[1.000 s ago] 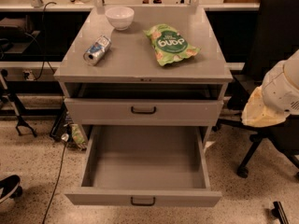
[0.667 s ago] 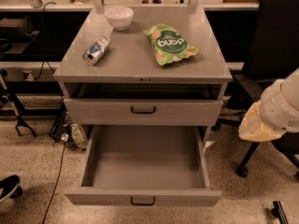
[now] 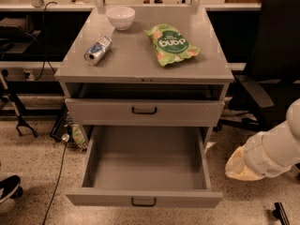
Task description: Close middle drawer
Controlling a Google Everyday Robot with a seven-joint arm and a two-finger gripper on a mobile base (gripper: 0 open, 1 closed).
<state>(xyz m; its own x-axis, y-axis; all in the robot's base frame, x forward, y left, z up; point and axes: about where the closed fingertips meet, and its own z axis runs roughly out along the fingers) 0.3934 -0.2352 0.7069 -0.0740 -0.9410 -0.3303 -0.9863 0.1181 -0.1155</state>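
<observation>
The middle drawer point(image 3: 144, 200) is pulled far out of the grey cabinet point(image 3: 140, 64). Its deep grey box is empty and its front carries a small black bar handle point(image 3: 144, 202). Above it the uppermost drawer point(image 3: 144, 110) stands slightly ajar with a dark gap over it. The lowest drawer is hidden under the open one. My white arm point(image 3: 274, 151) with a tan tip point(image 3: 241, 165) hangs low at the right, just beside the open drawer's right front corner and apart from it. The tip is the shut gripper.
On the cabinet top lie a white bowl point(image 3: 120, 17), a crushed can point(image 3: 97, 50) on its side and a green snack bag point(image 3: 171, 44). A black office chair point(image 3: 276, 55) stands at the right. Cables and a stand are on the floor at the left.
My arm has moved down and a little left, from beside the uppermost drawer to beside the open middle drawer. The drawers have not moved.
</observation>
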